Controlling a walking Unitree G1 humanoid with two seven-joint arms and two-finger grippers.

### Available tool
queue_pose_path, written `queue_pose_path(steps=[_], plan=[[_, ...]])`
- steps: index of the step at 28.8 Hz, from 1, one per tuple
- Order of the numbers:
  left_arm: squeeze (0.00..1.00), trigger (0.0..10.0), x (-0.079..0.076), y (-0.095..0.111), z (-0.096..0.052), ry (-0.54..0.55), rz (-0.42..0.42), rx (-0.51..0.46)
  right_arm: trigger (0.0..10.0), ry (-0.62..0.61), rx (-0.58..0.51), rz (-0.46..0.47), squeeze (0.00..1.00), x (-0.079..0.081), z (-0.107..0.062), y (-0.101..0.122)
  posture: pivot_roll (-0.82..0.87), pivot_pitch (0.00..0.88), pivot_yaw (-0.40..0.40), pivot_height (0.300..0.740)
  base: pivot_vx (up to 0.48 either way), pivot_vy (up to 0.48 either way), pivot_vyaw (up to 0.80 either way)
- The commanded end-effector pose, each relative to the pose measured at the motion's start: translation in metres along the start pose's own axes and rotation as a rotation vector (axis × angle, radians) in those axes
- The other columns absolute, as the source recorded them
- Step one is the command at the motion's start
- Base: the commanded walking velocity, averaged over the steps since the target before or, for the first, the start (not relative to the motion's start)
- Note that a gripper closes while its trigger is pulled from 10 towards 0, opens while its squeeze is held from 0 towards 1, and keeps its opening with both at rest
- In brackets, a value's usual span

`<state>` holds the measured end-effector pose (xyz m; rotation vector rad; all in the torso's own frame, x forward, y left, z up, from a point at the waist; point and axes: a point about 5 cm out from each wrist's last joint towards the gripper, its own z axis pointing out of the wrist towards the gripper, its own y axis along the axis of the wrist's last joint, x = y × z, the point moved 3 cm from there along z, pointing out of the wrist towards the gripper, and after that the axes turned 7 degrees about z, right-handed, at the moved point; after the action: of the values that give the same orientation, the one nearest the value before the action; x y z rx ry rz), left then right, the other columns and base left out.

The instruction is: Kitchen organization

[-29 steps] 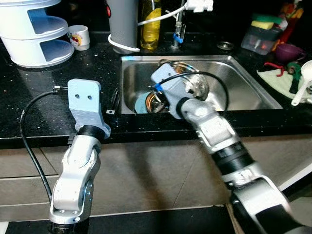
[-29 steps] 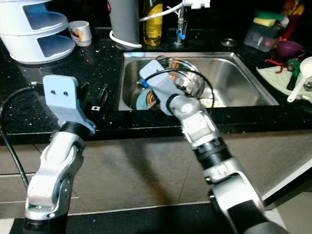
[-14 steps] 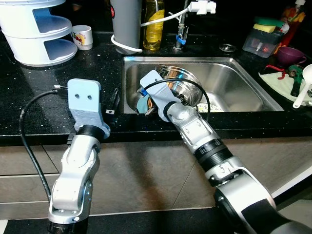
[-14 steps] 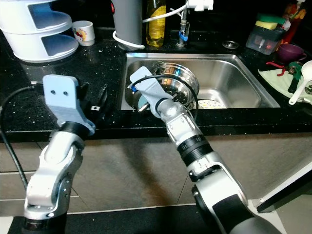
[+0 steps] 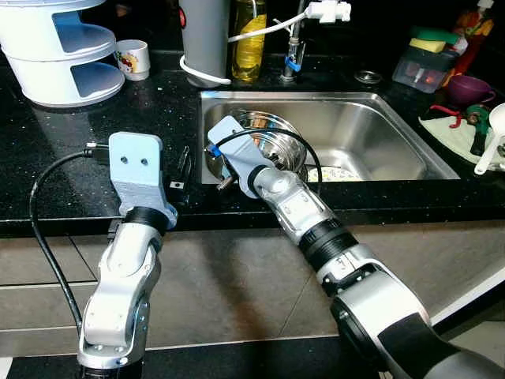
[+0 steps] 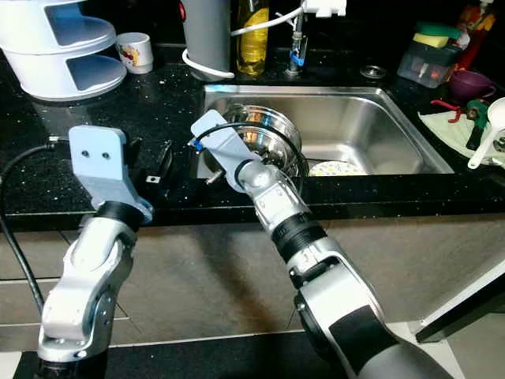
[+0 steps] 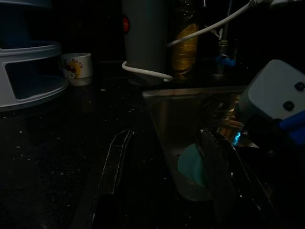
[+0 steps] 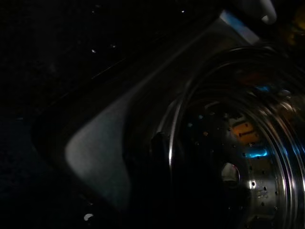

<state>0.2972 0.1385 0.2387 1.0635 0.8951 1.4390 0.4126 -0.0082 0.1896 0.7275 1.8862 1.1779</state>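
Steel colander (image 5: 268, 146), frame centre, in sink (image 5: 371, 130): rigid, light, slick, so I'd grip its rim. My right gripper (image 6: 237, 150) reaches it, closure untellable. Left gripper (image 7: 167, 181) spread over counter (image 5: 79, 134).

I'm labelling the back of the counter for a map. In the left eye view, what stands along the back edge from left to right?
White tiered rack → small mug → grey cylindrical appliance → yellow bottle → faucet → clear container with sponges → purple cup.
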Motion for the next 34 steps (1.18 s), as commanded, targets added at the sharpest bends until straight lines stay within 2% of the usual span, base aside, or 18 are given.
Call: queue_pose_path(steps=[1,2,10,11,12,13,14,15,16,19,23,25,26,28,29,31,34], plan=[[0.0,10.0,-0.002,0.0,-0.001,-0.004,0.002,0.006,10.0,0.004,0.009,0.03,0.84,0.0,0.001,-0.003,0.08,0.0,-0.078,0.74,0.0,0.0,0.0],[0.0,10.0,-0.003,0.0,0.0,-0.005,0.001,0.006,10.0,0.004,-0.005,0.054,1.0,-0.002,0.001,-0.001,0.08,0.0,-0.077,0.74,0.0,0.0,0.0],[0.0,10.0,0.0,0.0,0.001,0.002,0.007,0.007,10.0,0.005,-0.109,0.192,1.0,-0.013,-0.004,0.013,0.08,0.0,-0.079,0.74,0.0,0.0,0.0],[0.0,10.0,0.001,0.0,0.001,0.005,0.01,0.006,10.0,0.015,-0.161,0.237,0.78,-0.015,-0.006,0.019,0.08,0.0,-0.081,0.74,0.0,0.0,0.0],[0.0,10.0,0.001,0.0,0.001,0.005,0.01,0.006,10.0,0.015,-0.161,0.237,0.78,-0.015,-0.006,0.019,0.08,0.0,-0.081,0.74,0.0,0.0,0.0],[0.0,10.0,0.003,-0.001,0.002,0.016,0.014,0.007,10.0,0.032,-0.266,0.324,0.09,-0.018,-0.011,0.03,0.08,0.0,-0.083,0.74,0.0,0.0,0.0],[0.0,10.0,0.003,-0.001,0.002,0.016,0.014,0.007,10.0,0.032,-0.266,0.324,0.09,-0.018,-0.011,0.03,0.08,0.0,-0.083,0.74,0.0,0.0,0.0],[0.0,10.0,0.005,-0.001,0.002,0.023,0.016,0.009,10.0,0.033,-0.31,0.381,0.0,-0.021,-0.014,0.035,0.08,0.0,-0.083,0.74,0.0,0.0,0.0],[0.0,10.0,0.005,-0.001,0.002,0.024,0.017,0.009,10.0,0.033,-0.314,0.391,0.0,-0.021,-0.015,0.035,0.08,0.0,-0.083,0.74,0.0,0.0,0.0],[0.0,10.0,0.013,-0.005,0.003,0.072,0.03,0.029,10.0,0.067,-0.414,0.501,0.0,-0.025,-0.025,0.045,0.08,0.0,-0.082,0.74,0.0,0.0,0.0],[0.0,10.0,0.014,-0.006,0.003,0.08,0.029,0.034,10.0,0.096,-0.455,0.559,0.0,-0.027,-0.03,0.047,0.08,0.0,-0.082,0.74,0.0,0.0,0.0],[0.0,10.0,0.015,-0.007,0.004,0.086,0.032,0.039,10.0,0.162,-0.522,0.64,0.0,-0.029,-0.04,0.05,0.08,0.0,-0.078,0.74,0.0,0.0,0.0],[0.0,10.0,0.015,-0.007,0.004,0.086,0.032,0.039,10.0,0.162,-0.522,0.64,0.0,-0.029,-0.04,0.05,0.08,0.0,-0.078,0.74,0.0,0.0,0.0],[0.0,10.0,0.016,-0.006,0.004,0.087,0.049,0.035,10.0,0.2,-0.593,0.707,0.0,-0.033,-0.053,0.051,0.08,0.0,-0.076,0.74,0.0,0.0,0.0],[0.0,10.0,0.016,-0.006,0.004,0.087,0.049,0.035,10.0,0.2,-0.593,0.707,0.0,-0.033,-0.053,0.051,0.08,0.0,-0.076,0.74,0.0,0.0,0.0],[0.0,10.0,0.018,-0.006,0.004,0.091,0.064,0.036,10.0,0.224,-0.64,0.747,0.0,-0.035,-0.064,0.05,0.07,0.0,-0.075,0.74,0.0,0.0,0.0],[0.0,10.0,0.024,-0.007,0.005,0.11,0.077,0.044,10.0,0.268,-0.667,0.754,0.0,-0.031,-0.078,0.046,0.07,0.0,-0.072,0.74,0.0,0.0,0.0]])
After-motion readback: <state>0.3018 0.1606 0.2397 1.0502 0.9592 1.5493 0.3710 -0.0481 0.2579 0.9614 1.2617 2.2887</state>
